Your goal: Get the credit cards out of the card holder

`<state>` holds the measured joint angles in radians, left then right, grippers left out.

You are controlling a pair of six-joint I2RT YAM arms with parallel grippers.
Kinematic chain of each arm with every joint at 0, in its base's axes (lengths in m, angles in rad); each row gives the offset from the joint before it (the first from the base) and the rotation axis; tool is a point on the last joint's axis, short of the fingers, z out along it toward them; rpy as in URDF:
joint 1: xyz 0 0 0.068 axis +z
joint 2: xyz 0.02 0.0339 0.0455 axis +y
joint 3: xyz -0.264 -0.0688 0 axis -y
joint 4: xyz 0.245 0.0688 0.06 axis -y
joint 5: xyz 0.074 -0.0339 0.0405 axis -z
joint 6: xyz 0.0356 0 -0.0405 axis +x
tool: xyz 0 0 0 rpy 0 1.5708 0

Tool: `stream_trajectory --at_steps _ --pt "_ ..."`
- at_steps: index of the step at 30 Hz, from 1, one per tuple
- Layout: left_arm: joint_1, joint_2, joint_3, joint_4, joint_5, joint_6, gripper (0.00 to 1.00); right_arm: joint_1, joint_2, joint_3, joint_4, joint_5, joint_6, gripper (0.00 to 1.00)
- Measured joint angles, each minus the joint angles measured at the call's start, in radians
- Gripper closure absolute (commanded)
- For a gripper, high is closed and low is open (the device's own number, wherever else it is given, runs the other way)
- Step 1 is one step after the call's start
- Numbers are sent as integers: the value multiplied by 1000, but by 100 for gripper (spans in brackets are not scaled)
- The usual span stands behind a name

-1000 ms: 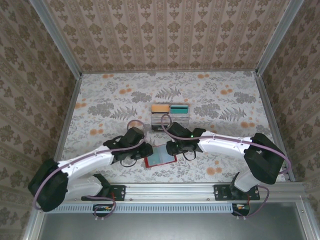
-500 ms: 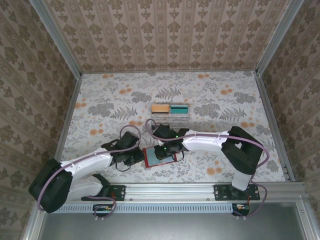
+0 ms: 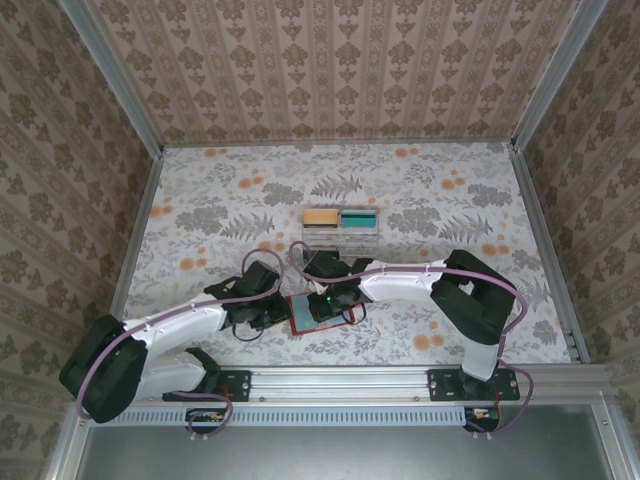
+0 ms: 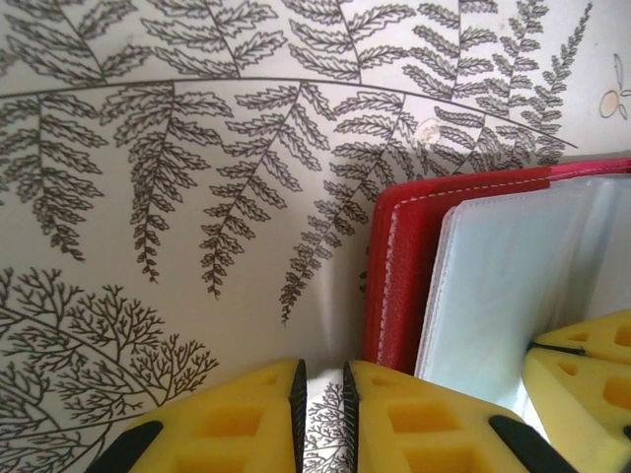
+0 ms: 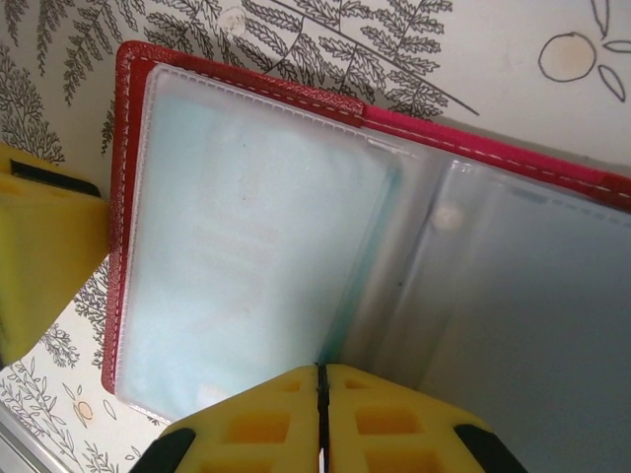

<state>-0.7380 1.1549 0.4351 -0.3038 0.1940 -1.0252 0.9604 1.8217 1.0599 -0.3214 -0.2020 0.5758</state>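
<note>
Even, soft light from above on the desk [image 3: 450, 200]; we see only faint shadows close beside the card holder [image 3: 325, 315]. In the wrist views its clear sleeves look milky with dull glare, one half dimmer. Fern print beside it stays sharp.

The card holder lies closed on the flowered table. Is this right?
No. The card holder lies open on the flowered table, with its clear sleeves showing. The right wrist view shows this.
</note>
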Motion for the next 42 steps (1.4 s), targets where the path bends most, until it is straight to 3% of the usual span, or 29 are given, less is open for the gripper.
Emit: stream_trajectory --at_steps 11,24,42 --pt "0 -86 -12 70 32 0 68 0 1 2 -5 7 0 90" --pt "0 -27 -43 181 95 -4 69 0 3 2 -4 7 0 90" --pt "-1 -20 -52 184 86 -19 73 0 5 2 -4 6 1 90"
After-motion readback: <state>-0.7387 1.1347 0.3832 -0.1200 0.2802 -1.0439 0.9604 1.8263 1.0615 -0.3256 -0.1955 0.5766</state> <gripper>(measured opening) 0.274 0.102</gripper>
